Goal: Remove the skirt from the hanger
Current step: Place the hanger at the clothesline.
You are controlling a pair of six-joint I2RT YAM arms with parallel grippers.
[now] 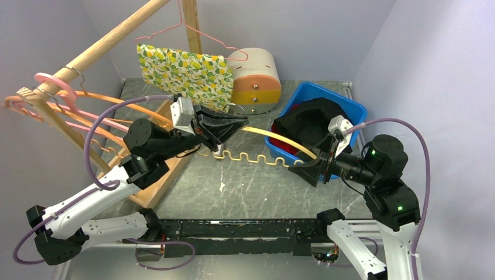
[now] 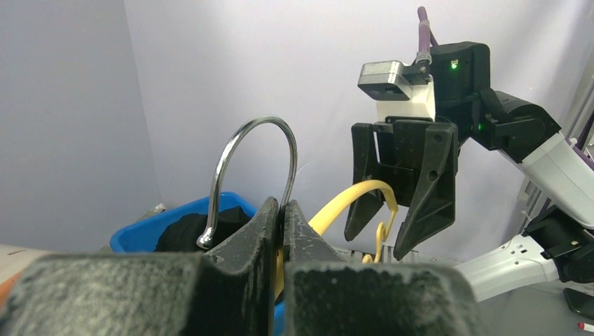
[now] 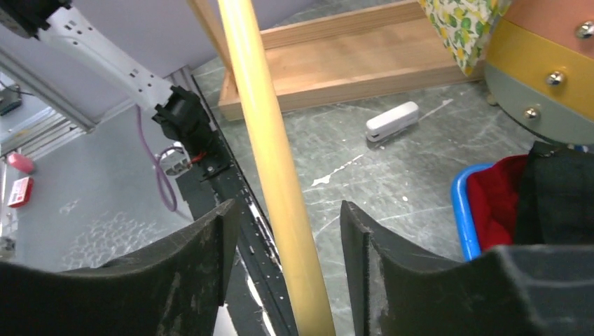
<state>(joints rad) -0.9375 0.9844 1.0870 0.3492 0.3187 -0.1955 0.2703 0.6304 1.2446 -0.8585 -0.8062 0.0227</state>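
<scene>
Our left tool (image 2: 280,210) is pinching the hanger (image 3: 266,140) at its hook, our right tool (image 3: 287,210) is gaping around its arm — the skirt (image 1: 309,119) is lying in the bin (image 1: 345,100); we are risking twisting the hanger loose.

My left fingers (image 2: 245,238) hide where the metal hook (image 2: 260,120) meets the yellow hanger (image 2: 350,194). In my right wrist view the picture edge cuts the blue bin (image 3: 464,217), and a black garment (image 3: 560,189) covers much of the red cloth (image 3: 501,203).
</scene>
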